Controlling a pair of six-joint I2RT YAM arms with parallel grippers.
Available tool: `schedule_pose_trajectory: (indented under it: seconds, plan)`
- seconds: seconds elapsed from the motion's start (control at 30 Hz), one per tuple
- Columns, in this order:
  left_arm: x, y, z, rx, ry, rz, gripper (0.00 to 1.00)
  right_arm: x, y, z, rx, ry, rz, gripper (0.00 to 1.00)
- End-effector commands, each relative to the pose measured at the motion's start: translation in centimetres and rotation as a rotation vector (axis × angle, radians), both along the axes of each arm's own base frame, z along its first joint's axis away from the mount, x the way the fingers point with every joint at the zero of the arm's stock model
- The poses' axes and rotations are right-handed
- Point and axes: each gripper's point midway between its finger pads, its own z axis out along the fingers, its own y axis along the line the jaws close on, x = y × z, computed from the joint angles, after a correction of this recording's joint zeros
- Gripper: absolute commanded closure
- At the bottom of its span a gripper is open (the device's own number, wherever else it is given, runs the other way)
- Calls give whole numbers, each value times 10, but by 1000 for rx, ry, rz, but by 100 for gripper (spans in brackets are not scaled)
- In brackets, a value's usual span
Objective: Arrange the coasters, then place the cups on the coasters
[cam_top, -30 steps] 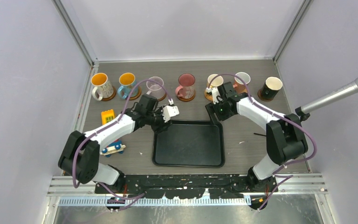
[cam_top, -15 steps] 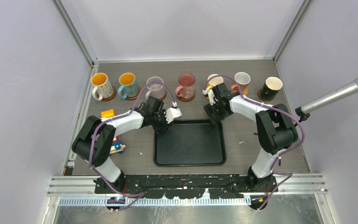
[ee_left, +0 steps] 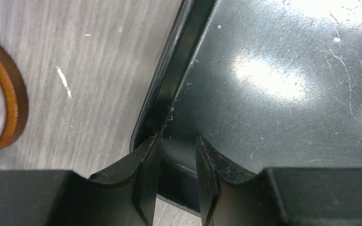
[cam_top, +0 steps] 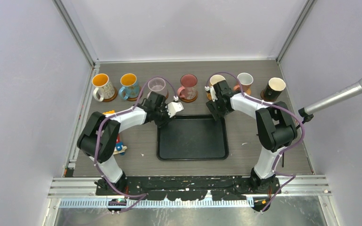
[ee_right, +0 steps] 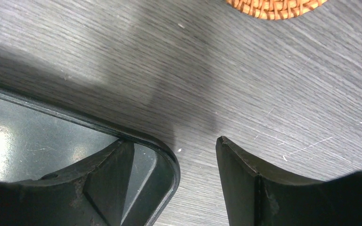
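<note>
**A:** Nearest you, the black tray [cam_top: 192,143] lies in the middle of the worktop [cam_top: 250,146], with a yellow toy block [cam_top: 107,114] off to its left. What are your tools doing?

**B:** Both are down at the tray's far corners. Your left tool [ee_left: 176,150] is part open at the tray's far-left corner. Both fingertips are inside the tray, with an open gap between them.

**A:** And the right?

**B:** Your right tool [ee_right: 174,143] is spread wide, straddling the far-right corner. One finger sits inside the tray. The other hangs over bare worktop, apart from the rim.

**A:** So where are the task's things?

**B:** All beyond your tools. Seven cups [cam_top: 187,87] stand in a row along the far side, on the coasters [cam_top: 188,99]. The lilac cup [cam_top: 157,86] is just past your left tool. On the left wrist camera its brown coaster [ee_left: 18,99] shows at the left edge, apart from the tray. The cream cup [cam_top: 215,80] is just past your right tool. Its woven coaster [ee_right: 275,5] peeks in at the top of the right wrist camera, with bare worktop between it and the fingers.
</note>
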Motion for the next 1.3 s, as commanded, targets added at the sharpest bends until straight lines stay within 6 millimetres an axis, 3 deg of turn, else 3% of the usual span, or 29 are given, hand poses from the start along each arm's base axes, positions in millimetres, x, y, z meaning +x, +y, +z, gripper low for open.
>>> schedule_pose_trajectory:
  seconds: [0.0, 0.23, 0.47, 0.7, 0.8, 0.87, 1.0, 1.07, 1.27]
  plan:
    - [39, 2, 21, -13, -109, 35, 65, 19, 4, 14, 16, -59, -23, 31]
    - [35, -5, 33, -58, -86, 30, 65, 27, 8, 28, 30, -84, -12, 31]
    - [29, -10, 83, -131, -92, 69, 58, 27, 19, 82, 104, -149, 18, 31]
    - [27, -2, 158, -173, -140, 149, 35, 4, 42, 148, 272, -179, 107, 28]
    - [25, 7, 188, -194, -133, 207, 18, -7, 49, 182, 342, -221, 142, 26]
    - [24, 13, 207, -242, -116, 238, 1, -12, 50, 200, 367, -258, 160, 24]
    - [32, 38, 243, -298, -104, 364, 0, -24, 43, 221, 381, -316, 177, 21]
    - [34, 57, 247, -267, -70, 442, 0, -33, 36, 223, 382, -331, 166, 20]
    - [9, 123, 223, -192, 66, 610, 0, -72, 14, 207, 368, -362, 145, 17]
